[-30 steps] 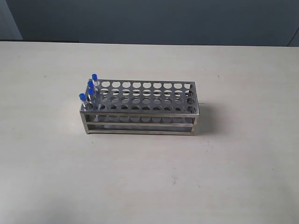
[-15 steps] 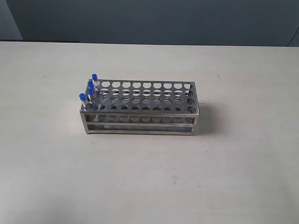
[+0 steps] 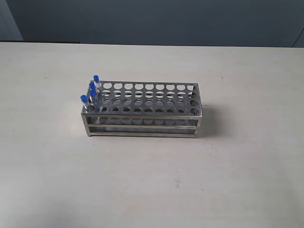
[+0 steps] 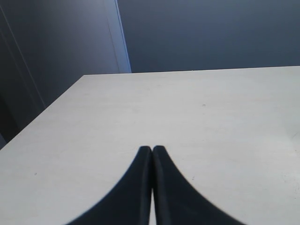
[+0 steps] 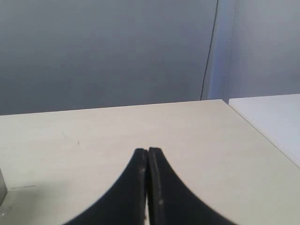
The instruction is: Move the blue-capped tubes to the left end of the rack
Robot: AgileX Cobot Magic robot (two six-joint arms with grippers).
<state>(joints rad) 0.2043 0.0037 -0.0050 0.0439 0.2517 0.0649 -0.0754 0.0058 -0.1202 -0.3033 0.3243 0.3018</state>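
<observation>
The rack [image 3: 147, 126] stands in the middle of the tabletop [image 3: 199, 180], with four blue-capped tubes [image 3: 92, 92] upright in holes at its left end. The left gripper [image 4: 152, 150] and right gripper [image 5: 147, 151] hover apart over bare surface — jaws pressed together, holding nothing.

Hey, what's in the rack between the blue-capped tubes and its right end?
Nothing: the exterior view shows only empty holes in the rack from the blue-capped tubes to that end.
</observation>
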